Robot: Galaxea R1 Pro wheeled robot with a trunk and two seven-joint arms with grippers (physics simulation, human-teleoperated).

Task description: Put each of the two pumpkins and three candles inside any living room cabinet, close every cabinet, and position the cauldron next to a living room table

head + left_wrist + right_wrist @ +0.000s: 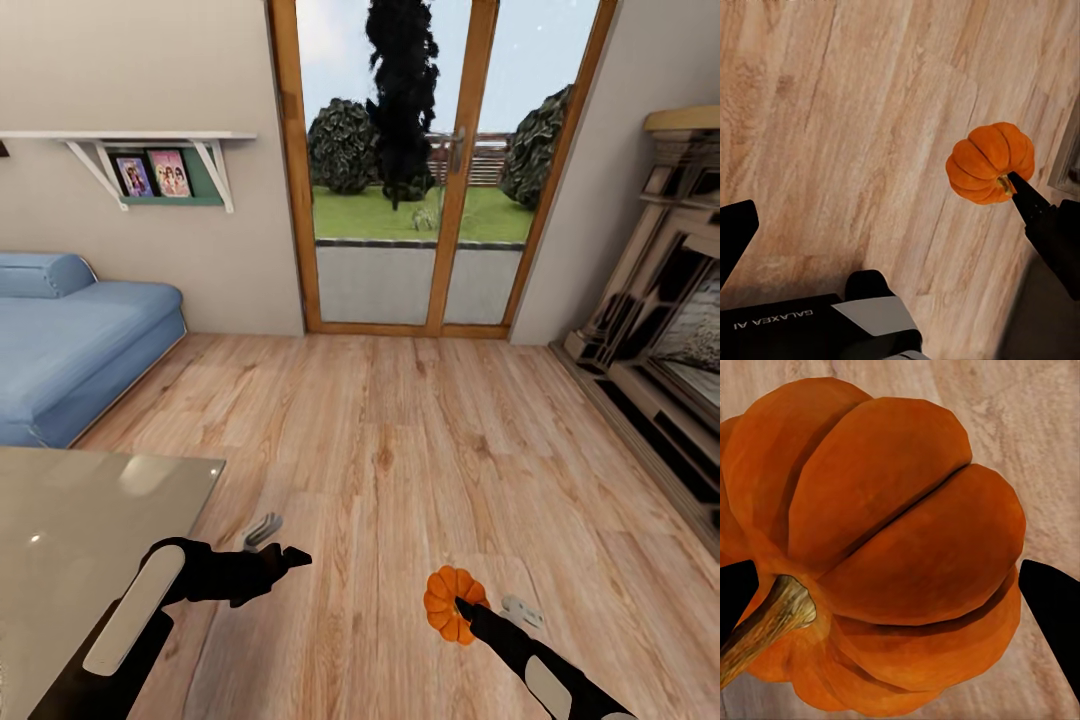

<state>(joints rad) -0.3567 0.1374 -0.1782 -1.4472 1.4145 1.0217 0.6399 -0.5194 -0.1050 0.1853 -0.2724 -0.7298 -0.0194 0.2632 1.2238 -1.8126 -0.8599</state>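
Note:
My right gripper (462, 606) is shut on a small ribbed orange pumpkin (445, 600) and holds it above the wood floor, low and to the right. The right wrist view looks onto the pumpkin (885, 510) close up, with its brown stem pointing to one side and a black fingertip (1050, 615) on either flank. My left gripper (280, 542) hangs open and empty beside the corner of the glass-topped table (70, 530). The left wrist view takes in the pumpkin (986, 161) over the floor, with a black finger touching it at the stem.
A blue sofa (70, 340) stands at the left wall under a white shelf (130, 140). Glazed wooden doors (440, 170) fill the far wall. A dark fireplace surround (665, 330) lines the right side. Bare wood floor (400, 420) stretches ahead.

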